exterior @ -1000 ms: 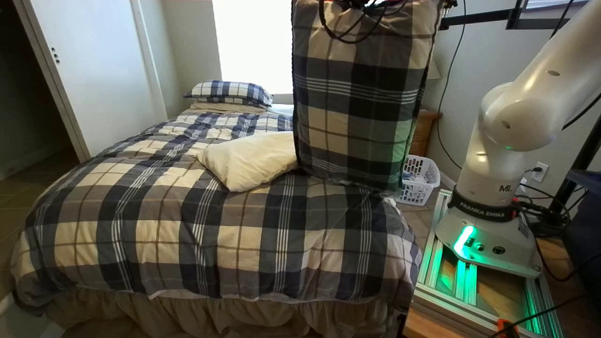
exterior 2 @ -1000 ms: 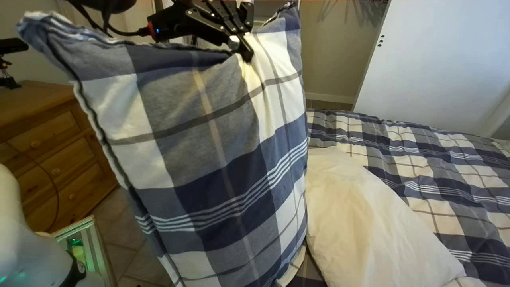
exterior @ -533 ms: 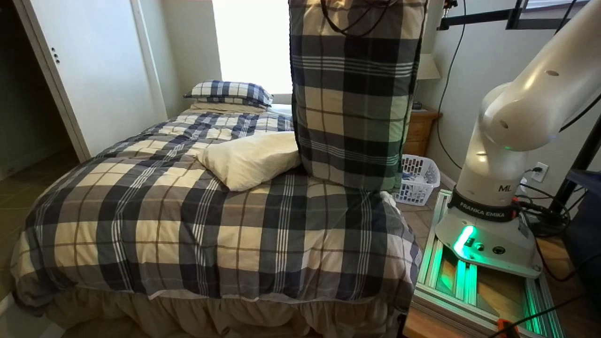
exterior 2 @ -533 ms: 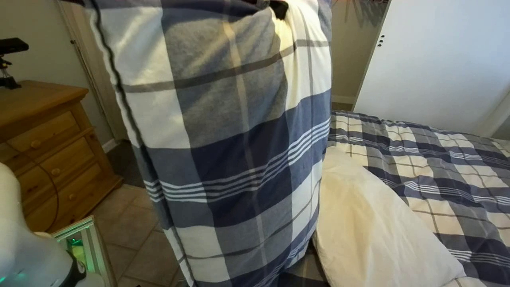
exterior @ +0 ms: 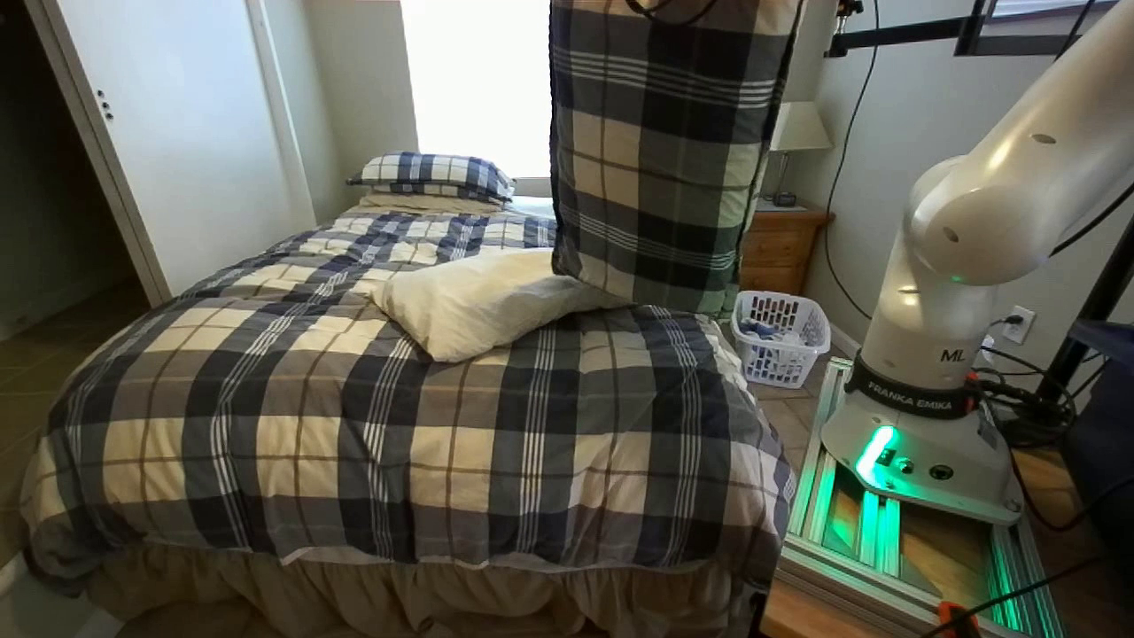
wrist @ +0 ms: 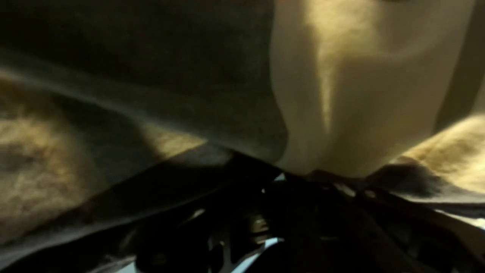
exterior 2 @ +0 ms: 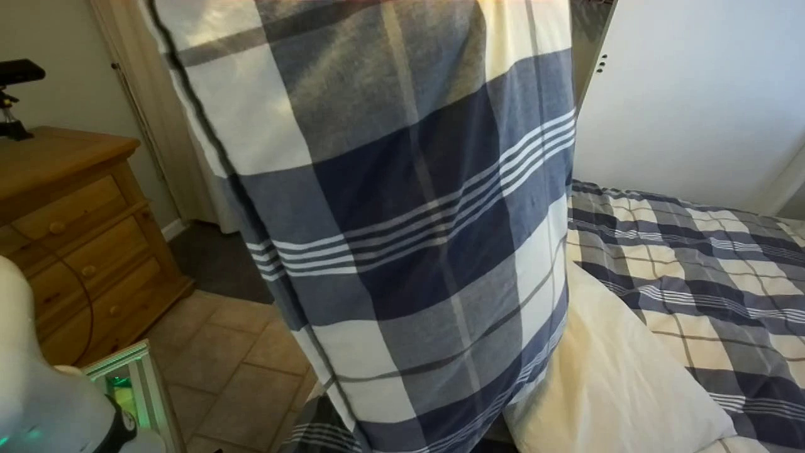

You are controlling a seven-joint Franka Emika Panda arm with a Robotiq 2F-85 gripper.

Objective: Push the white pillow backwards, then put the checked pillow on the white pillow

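- The checked pillow (exterior: 673, 159) is a large, plump rectangle in navy, cream and tan plaid, its woven cloth smooth across the middle and edged with a dark seam; it hangs upright, and its top runs out of frame in both exterior views.
- The end effector (wrist: 307, 182), dark and hard-edged in the wrist view, is clamped on the checked pillow, where the cloth gathers into deep folds; the light there is so poor that the depth of the bite is hard to make out.
- The white pillow (exterior: 469, 310) is plain cream fabric, soft, lightly creased and blunt-cornered; it lies on the bedspread (exterior: 292, 425), and in both exterior views the checked pillow hides part of it.
- The bedspread is thick and rumpled, in much the same plaid, and rounds over at the near end above a gathered tan bed skirt (exterior: 443, 594).
- A smaller-looking plaid pillow (exterior: 434, 170), low and rounded, rests near the far end of the bedspread.
- The robot arm (exterior: 966, 230) has a glossy white shell of smooth curves, with a black band near its foot, and stands on metal rails (exterior: 889, 532).
- A white plastic basket (exterior: 780, 359) with slotted walls stands on the floor (exterior: 788, 408) near a wooden nightstand (exterior: 780, 252), which carries a lamp (exterior: 800, 128) with a pale tapered shade.
- Counted: two plaid pillows, one cream one, one robot arm, one basket, one lamp and, in an exterior view, three round knobs (exterior 2: 88, 271) on a honey-coloured wooden dresser (exterior 2: 94, 233).
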